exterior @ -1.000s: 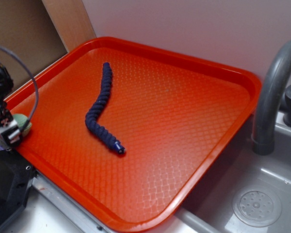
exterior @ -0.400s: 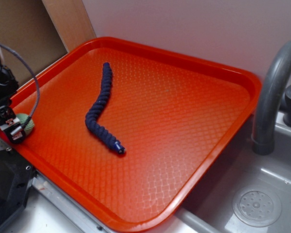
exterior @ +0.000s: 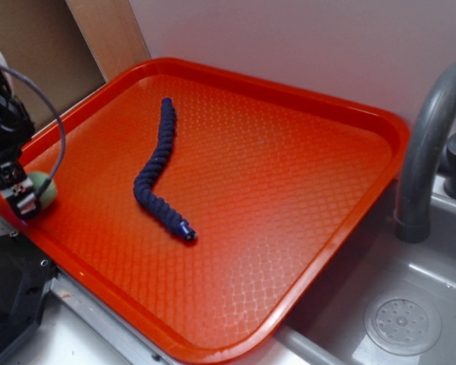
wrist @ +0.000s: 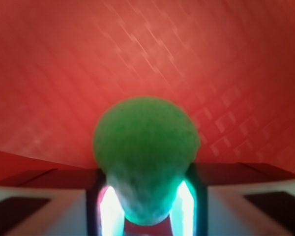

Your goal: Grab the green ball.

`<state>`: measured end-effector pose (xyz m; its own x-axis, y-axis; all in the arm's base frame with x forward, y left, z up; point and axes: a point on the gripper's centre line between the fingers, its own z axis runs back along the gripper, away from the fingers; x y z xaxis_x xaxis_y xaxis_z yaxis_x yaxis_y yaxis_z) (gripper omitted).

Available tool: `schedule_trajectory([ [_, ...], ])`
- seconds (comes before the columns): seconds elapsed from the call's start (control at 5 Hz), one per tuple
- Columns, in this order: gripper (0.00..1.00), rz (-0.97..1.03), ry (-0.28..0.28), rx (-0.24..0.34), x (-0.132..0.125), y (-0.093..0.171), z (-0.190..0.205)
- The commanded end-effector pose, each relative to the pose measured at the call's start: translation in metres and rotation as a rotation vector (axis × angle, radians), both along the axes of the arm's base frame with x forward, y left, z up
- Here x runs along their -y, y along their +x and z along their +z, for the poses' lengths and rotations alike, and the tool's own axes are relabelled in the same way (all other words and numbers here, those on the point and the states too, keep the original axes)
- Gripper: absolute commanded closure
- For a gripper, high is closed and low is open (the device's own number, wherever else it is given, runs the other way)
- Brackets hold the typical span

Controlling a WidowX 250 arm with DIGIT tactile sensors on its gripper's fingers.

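The green ball [exterior: 44,187] is a small pale mint-green ball at the far left of the orange tray [exterior: 304,228]. My gripper [exterior: 26,194] is shut on it, with the jaws pressing its sides. In the wrist view the ball [wrist: 146,147] fills the centre, squeezed between the two fingers of my gripper [wrist: 146,206], with the tray's textured floor behind it. From the exterior view the ball seems to be still on the tray floor.
A long dark blue braided rope [exterior: 156,169] lies on the tray's left-middle. A grey faucet [exterior: 429,144] and a sink with a drain [exterior: 401,325] are at the right. A wall stands behind the tray, and a black block [exterior: 7,296] is at the lower left.
My gripper with the ball in it has barely moved. The rope has not moved.
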<state>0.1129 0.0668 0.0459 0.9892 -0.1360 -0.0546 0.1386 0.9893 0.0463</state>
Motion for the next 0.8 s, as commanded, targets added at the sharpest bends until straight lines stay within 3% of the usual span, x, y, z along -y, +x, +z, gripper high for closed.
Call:
schedule_trajectory([
  [0.0,1.00,0.069,-0.040,0.217,0.038,0.060,0.106],
  [0.4,1.00,0.120,-0.087,0.243,0.068,0.094,0.208],
  [0.6,1.00,0.119,-0.045,0.225,0.066,0.092,0.187],
])
